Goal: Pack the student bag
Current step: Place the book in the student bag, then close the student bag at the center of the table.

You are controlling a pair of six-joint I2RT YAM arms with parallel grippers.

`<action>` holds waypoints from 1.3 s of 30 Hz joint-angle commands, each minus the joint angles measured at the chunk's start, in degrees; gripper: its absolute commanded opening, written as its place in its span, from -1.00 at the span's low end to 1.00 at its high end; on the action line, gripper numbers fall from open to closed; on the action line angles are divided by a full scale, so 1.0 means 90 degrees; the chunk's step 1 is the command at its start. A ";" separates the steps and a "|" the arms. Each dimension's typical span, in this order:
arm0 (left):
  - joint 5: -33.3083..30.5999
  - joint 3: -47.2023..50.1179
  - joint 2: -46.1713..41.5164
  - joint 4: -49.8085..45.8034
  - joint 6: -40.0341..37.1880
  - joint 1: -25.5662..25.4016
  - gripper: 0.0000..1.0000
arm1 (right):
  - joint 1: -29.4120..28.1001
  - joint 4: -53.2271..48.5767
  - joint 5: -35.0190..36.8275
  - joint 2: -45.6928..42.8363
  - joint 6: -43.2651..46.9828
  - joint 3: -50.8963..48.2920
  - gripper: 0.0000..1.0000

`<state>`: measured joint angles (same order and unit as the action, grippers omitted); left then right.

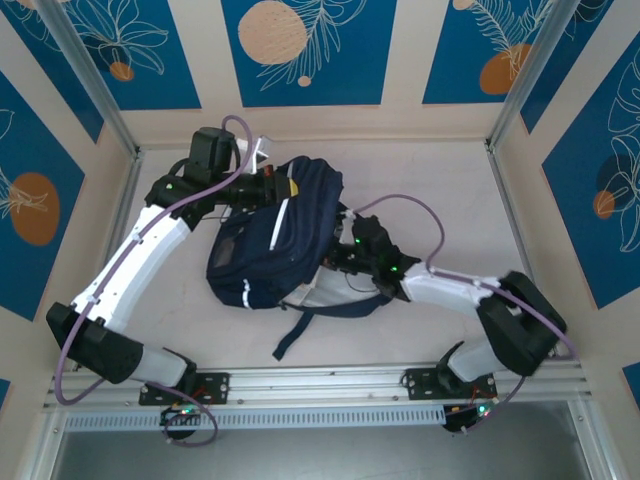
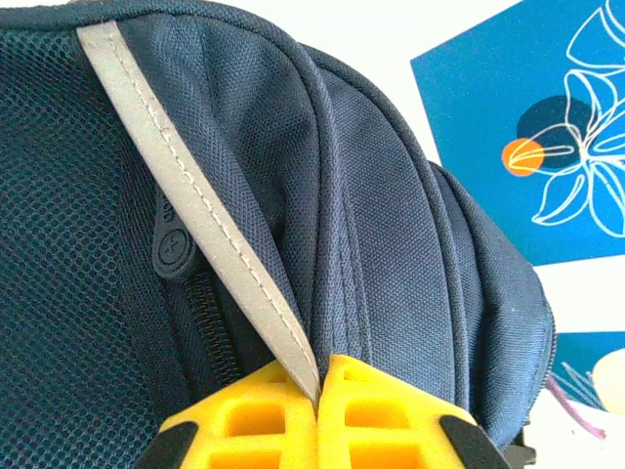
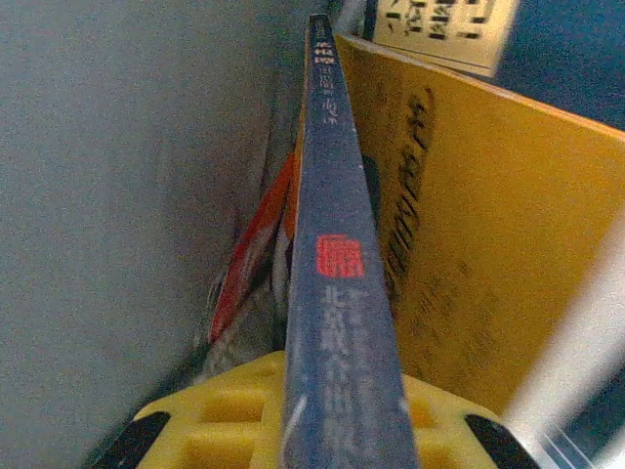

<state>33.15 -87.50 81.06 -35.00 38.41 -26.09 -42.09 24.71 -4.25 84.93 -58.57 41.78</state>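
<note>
Two hands are at work on one bag. The left hand [image 2: 319,379] is pinched tight on a fold of navy fabric, right where the white reflective stripe [image 2: 195,195] runs down to its yellow fingertips. A round zip pull [image 2: 173,244] sits just beside that stripe. By my reading, this hand lifts the top of the student bag [image 1: 262,240] so that its mouth gapes. The right hand [image 3: 337,415] is narrowed onto a thin blue-grey book [image 3: 337,244], gripped at its near end, with the spine and a red seal facing the wrist camera. That book stands edge-on inside the bag, between the grey lining [image 3: 117,195] on one side and a yellow book [image 3: 469,225] just beside it on the other. A red-orange strip [image 3: 249,249] is wedged low against the lining; what it belongs to I cannot tell. Seen from above, the bag lies on the pale worktop [image 1: 430,190] between the two arms, a little left of centre, its dark straps [image 1: 300,330] trailing toward the near edge. The step in hand looks like sliding a book into the main compartment. The next move calls for letting go of it alongside the yellow one. The right hand should then draw straight back without dragging the book out, while the left holds the fabric up.
</note>
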 commanded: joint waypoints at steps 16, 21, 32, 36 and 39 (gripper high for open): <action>0.0102 0.0107 -0.0367 0.1629 0.0125 0.0029 -1.00 | -0.0076 0.0342 0.0357 0.0173 0.0148 0.0146 0.39; -0.0194 0.0348 -0.0314 0.1659 0.0118 0.0028 -1.00 | 0.0119 -0.0297 0.0664 -0.1116 0.0299 -0.0792 0.35; -0.0282 0.0850 0.0287 0.2108 0.0478 -0.0025 -1.00 | 0.0526 -0.2411 0.1691 -0.4205 0.0829 -0.1964 0.02; -0.0205 0.0821 0.0869 0.2350 0.0539 -0.0236 -0.98 | 0.0734 -0.2661 0.1888 -0.4959 0.0949 -0.2170 -0.11; -0.0027 0.0433 0.1534 0.2371 0.0501 -0.0487 -0.77 | 0.0846 -0.2792 0.1869 -0.5083 0.1010 -0.2130 -0.16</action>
<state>32.47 -80.38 90.37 -18.98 43.62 -29.15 -35.09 2.90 10.22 40.10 -51.46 22.94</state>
